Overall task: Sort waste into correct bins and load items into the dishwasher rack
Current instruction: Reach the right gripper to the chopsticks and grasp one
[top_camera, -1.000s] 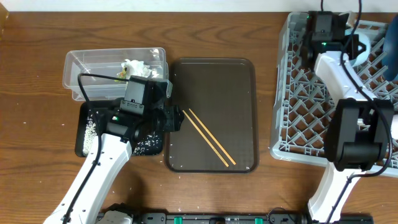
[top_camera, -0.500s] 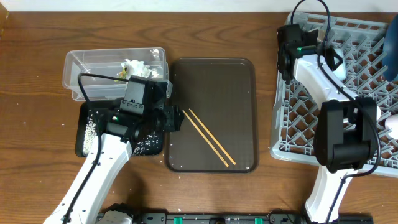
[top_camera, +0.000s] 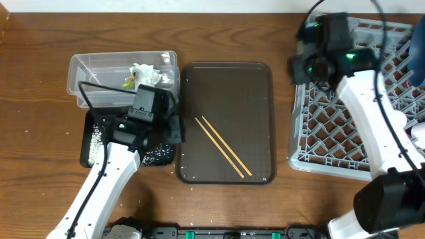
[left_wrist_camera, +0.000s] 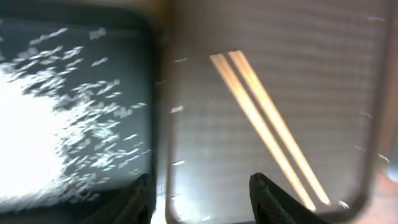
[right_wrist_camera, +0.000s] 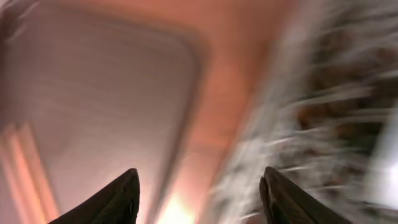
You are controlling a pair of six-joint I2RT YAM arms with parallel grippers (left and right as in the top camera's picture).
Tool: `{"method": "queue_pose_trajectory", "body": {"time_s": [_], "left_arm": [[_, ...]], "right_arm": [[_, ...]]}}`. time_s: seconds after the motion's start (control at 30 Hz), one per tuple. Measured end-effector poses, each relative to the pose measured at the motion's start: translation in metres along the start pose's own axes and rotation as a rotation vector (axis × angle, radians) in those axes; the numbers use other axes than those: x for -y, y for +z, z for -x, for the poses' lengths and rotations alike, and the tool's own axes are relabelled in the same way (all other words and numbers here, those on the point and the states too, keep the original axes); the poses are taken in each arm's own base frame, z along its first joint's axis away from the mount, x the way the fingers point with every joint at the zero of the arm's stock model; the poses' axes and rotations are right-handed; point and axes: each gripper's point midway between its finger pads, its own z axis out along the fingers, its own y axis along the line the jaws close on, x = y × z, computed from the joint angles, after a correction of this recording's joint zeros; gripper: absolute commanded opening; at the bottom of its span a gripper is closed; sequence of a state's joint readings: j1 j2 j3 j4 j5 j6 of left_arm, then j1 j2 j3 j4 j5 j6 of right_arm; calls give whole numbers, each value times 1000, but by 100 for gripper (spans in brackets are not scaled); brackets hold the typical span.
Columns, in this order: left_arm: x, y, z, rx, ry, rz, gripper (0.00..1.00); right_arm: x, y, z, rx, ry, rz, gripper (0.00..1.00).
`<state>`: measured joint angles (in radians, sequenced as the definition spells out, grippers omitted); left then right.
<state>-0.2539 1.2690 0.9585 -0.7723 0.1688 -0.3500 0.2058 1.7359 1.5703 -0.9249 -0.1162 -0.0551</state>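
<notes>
Risking scattering the chopsticks (top_camera: pixel 222 146) across the brown tray (top_camera: pixel 255 86) by reaching for them from the right; hovering with left gripper (left_wrist_camera: pixel 200 182) and right gripper (right_wrist_camera: pixel 200 173) both spread, empty.

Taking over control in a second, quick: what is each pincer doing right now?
Left pincer: open, holding nothing.
Right pincer: open, holding nothing, though its wrist view is blurred.

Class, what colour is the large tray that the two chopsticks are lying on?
Dark brown. The tray shows best in the overhead view.
</notes>
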Motion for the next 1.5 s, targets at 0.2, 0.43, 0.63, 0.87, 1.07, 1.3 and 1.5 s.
{"method": "queue_pose_trajectory", "body": {"time_s": [0.2, 0.43, 0.63, 0.87, 1.07, 1.3, 1.5], "left_arm": [[-39, -7, 7, 29, -154, 110, 52], [-72, -30, 17, 113, -284, 153, 53], [-78, -33, 19, 126, -310, 159, 54], [-78, -33, 19, 126, -310, 159, 54], [-78, -33, 19, 126, -310, 159, 56], [-78, -33, 19, 126, -313, 159, 58], [-78, -33, 19, 126, -313, 158, 58]], "right_arm": [[-89, 25, -47, -158, -213, 208, 58], [-146, 49, -104, -256, -391, 281, 55], [-160, 70, -151, -323, -472, 281, 44], [-174, 86, -179, -325, -535, 278, 48], [-167, 96, -199, -343, -541, 191, 43], [-160, 102, -197, -323, -492, 129, 40], [-157, 106, -203, -345, -469, 112, 36]]}}
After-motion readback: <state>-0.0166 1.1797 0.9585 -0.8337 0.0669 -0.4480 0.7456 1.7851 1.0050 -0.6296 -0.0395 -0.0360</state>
